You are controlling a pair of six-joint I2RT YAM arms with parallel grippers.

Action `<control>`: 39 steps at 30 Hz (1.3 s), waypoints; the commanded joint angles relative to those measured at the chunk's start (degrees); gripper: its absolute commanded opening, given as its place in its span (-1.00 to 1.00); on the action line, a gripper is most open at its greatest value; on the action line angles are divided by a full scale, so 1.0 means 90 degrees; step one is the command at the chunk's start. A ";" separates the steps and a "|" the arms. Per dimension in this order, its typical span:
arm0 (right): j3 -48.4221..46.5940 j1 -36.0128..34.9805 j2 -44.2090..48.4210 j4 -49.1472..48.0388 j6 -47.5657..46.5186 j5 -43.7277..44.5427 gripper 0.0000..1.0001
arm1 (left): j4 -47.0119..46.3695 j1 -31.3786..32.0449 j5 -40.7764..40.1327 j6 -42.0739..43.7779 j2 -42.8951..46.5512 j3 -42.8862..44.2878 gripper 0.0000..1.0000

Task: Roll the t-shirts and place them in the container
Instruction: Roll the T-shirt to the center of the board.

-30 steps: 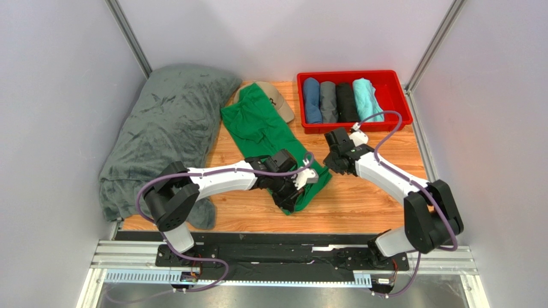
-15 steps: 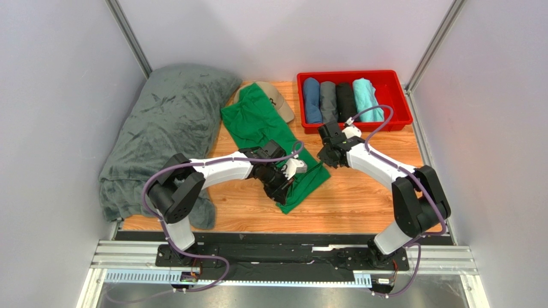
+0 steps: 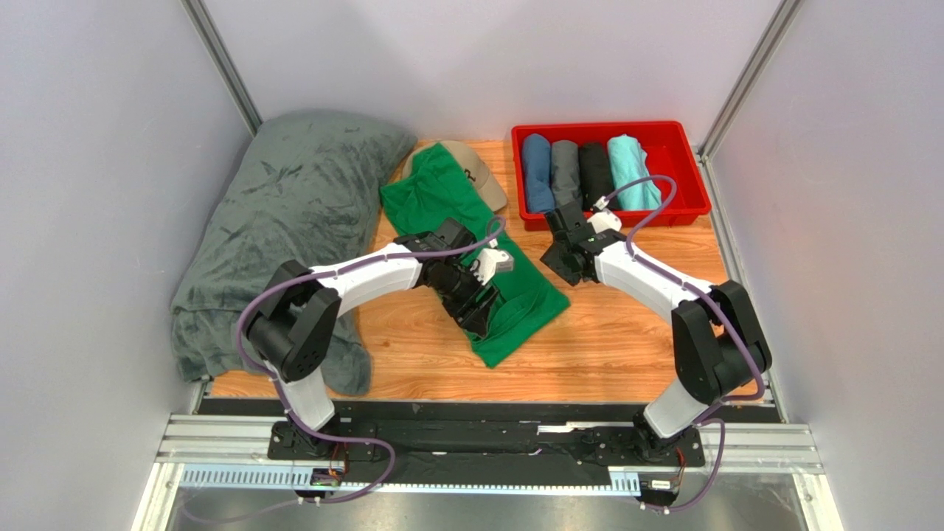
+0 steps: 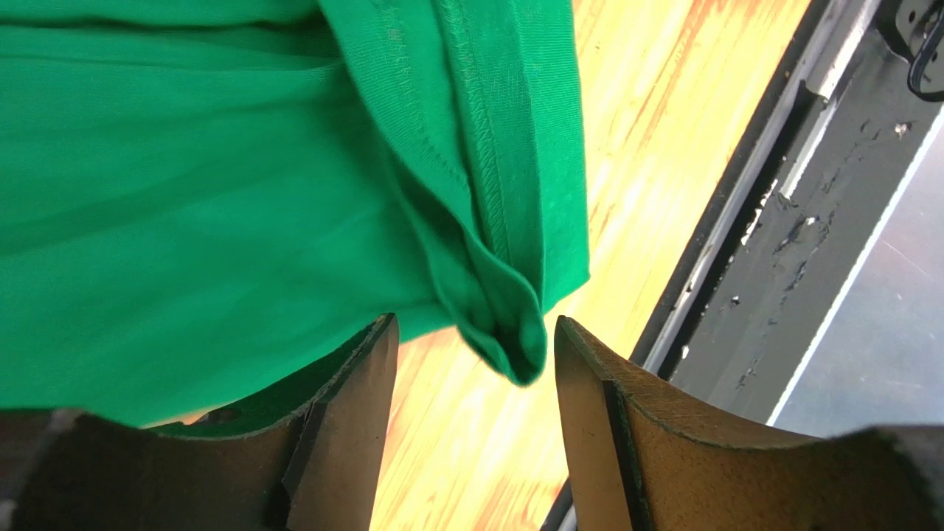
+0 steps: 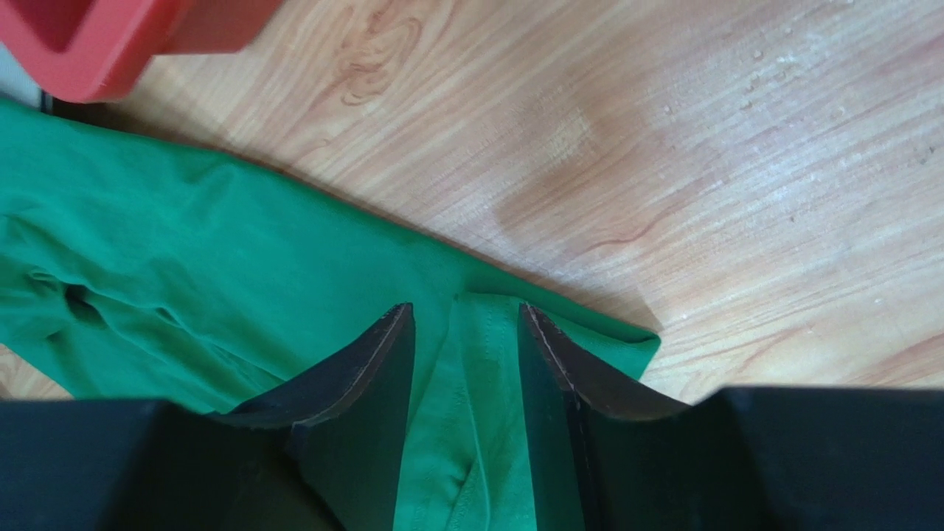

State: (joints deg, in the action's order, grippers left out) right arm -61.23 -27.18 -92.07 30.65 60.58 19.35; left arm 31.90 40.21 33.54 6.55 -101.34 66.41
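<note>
The green t-shirt lies flat on the table, folded into one long strip. It sits on the blanket side of the red tray, just clear of the tray's near corner. Its long axis runs on a slant, from the cap beside the tray down toward the near table edge.

Both arms work at the end of the strip away from the cap. The left gripper stands over the hem corner farthest from the tray. Its jaws are spread, and the folded hem sits loose between them. The right gripper stands over the strip's tray-side edge. Its jaws are also parted, straddling a flat fold of cloth and pinching nothing.

Judgement: the rest of the strip extends away from both sets of jaws toward the cap, so a roll would travel along that axis. Neither arm is clearly nearer; each covers one side of the strip.

Count:
- Green t-shirt on the table: one.
- Rolled shirts in the tray: four (blue, grey, black, turquoise).
- Cap: one.
- Grey blanket, beyond the shirt from the tray: one.
</note>
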 commanded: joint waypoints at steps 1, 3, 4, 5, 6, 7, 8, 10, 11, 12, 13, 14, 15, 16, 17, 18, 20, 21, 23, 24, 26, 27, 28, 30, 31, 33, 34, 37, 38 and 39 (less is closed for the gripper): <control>-0.0228 0.0012 0.0337 -0.0047 0.0027 0.0174 -0.14 | 0.0215 -0.0073 -0.0162 0.0317 0.0760 0.0267 0.25; -0.0024 -0.0027 0.0590 -0.0017 0.0066 0.0203 -0.19 | 0.0254 -0.0073 -0.0337 0.0347 0.0888 0.0296 0.21; 0.0074 -0.0066 0.0688 -0.0017 0.0085 0.0203 -0.25 | 0.0361 -0.0082 -0.0348 0.0395 0.1015 0.0326 0.15; 0.0191 -0.0105 0.0815 -0.0027 0.0124 0.0251 -0.31 | 0.0410 -0.0083 -0.0319 0.0473 0.1054 0.0355 0.03; 0.0444 -0.0231 0.1000 -0.0056 0.0212 0.0281 -0.45 | 0.0440 -0.0083 -0.0289 0.0493 0.1094 0.0413 -0.12; 0.0552 -0.0309 0.1098 -0.0056 0.0261 0.0310 -0.52 | 0.0575 -0.0054 -0.0221 0.0522 0.1123 0.0462 -0.28; 0.0670 -0.0388 0.1177 -0.0066 0.0310 0.0417 -0.58 | 0.0693 -0.0053 0.0050 0.0590 0.1094 0.0511 -0.49; 0.0953 -0.0661 0.1323 -0.0153 0.0485 0.0476 -0.68 | 0.1101 0.0141 0.0354 0.0698 0.0939 0.0706 -0.75; 0.1022 -0.0749 0.1343 -0.0183 0.0505 0.0476 -0.72 | 0.1133 0.0229 0.0394 0.0756 0.0899 0.0707 -0.81; 0.1080 -0.0914 0.1353 -0.0203 0.0535 0.0476 -0.78 | 0.1133 0.0317 0.0404 0.0796 0.0879 0.0620 -0.85; 0.1207 -0.0993 0.1353 -0.0261 0.0632 0.0486 -0.80 | 0.1104 0.0511 0.0414 0.0844 0.0821 0.0580 -0.90; 0.1256 -0.1071 0.1344 -0.0300 0.0662 0.0477 -0.81 | 0.1085 0.0590 0.0424 0.0913 0.0782 0.0541 -0.92; 0.1324 -0.1246 0.1344 -0.0349 0.0701 0.0467 -0.82 | 0.1065 0.0659 0.0462 0.0952 0.0743 0.0473 -0.93; 0.1431 -0.1335 0.1324 -0.0475 0.0788 0.0457 -0.83 | 0.1046 0.0727 0.0521 0.0972 0.0626 0.0453 -0.95; 0.1490 -0.1384 0.1276 -0.0563 0.0827 0.0399 -0.83 | 0.1007 0.0805 0.0521 0.0953 0.0567 0.0434 -0.97; 0.1530 -0.1481 0.1256 -0.0632 0.0867 0.0360 -0.85 | 0.0968 0.0835 0.0521 0.0952 0.0499 0.0424 -0.99; 0.1627 -0.1540 0.1129 -0.0817 0.0955 0.0282 -0.86 | 0.0899 0.0836 0.0580 0.0894 0.0304 0.0424 -1.00; 0.1637 -0.1589 0.1051 -0.0876 0.0964 0.0233 -0.87 | 0.0831 0.0845 0.0561 0.0884 0.0255 0.0433 -1.00; 0.1628 -0.1609 0.0944 -0.1013 0.0974 0.0126 -0.88 | 0.0772 0.0835 0.0531 0.0855 0.0089 0.0443 -1.00; 0.1608 -0.1619 0.0856 -0.1062 0.0974 0.0115 -0.88 | 0.0714 0.0835 0.0512 0.0855 0.0049 0.0453 -1.00; 0.1550 -0.1619 0.0826 -0.1101 0.0965 0.0125 -0.88 | 0.0665 0.0845 0.0453 0.0826 -0.0039 0.0463 -1.00; 0.1540 -0.1619 0.0787 -0.1111 0.0955 0.0135 -0.88 | 0.0587 0.0845 0.0443 0.0816 -0.0068 0.0453 -0.98; 0.1530 -0.1619 0.0777 -0.1159 0.0955 0.0144 -0.88 | 0.0557 0.0836 0.0385 0.0777 -0.0126 0.0453 -0.93; 0.1511 -0.1619 0.0767 -0.1228 0.0935 0.0184 -0.88 | 0.0334 0.0816 0.0249 0.0679 -0.0175 0.0395 -0.93; 0.1520 -0.1599 0.0767 -0.1335 0.0935 0.0203 -0.88 | 0.0207 0.0806 0.0074 0.0515 -0.0214 0.0356 -0.91; 0.1579 -0.1541 0.0738 -0.1530 0.0964 0.0174 -0.88 | -0.0027 0.0690 -0.0035 0.0328 -0.0350 0.0326 -0.87; 0.1608 -0.1512 0.0719 -0.1589 0.0974 0.0135 -0.87 | -0.0087 0.0641 -0.0190 0.0153 -0.0390 0.0336 -0.87; 0.1735 -0.1365 0.0689 -0.1931 0.1013 -0.0002 -0.88 | -0.0399 0.0436 -0.0492 -0.0140 -0.0517 0.0336 -0.85; 0.1764 -0.1288 0.0670 -0.1999 0.1033 -0.0070 -0.88 | -0.0468 0.0406 -0.0572 -0.0161 -0.0546 0.0374 -0.84; 0.1774 -0.1248 0.0650 -0.2106 0.1033 -0.0099 -0.88 | -0.0507 0.0377 -0.0630 -0.0180 -0.0624 0.0413 -0.84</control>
State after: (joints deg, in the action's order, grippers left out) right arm -46.26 -40.14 -85.21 17.82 68.25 19.00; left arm 32.53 45.56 31.59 8.32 -105.47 69.78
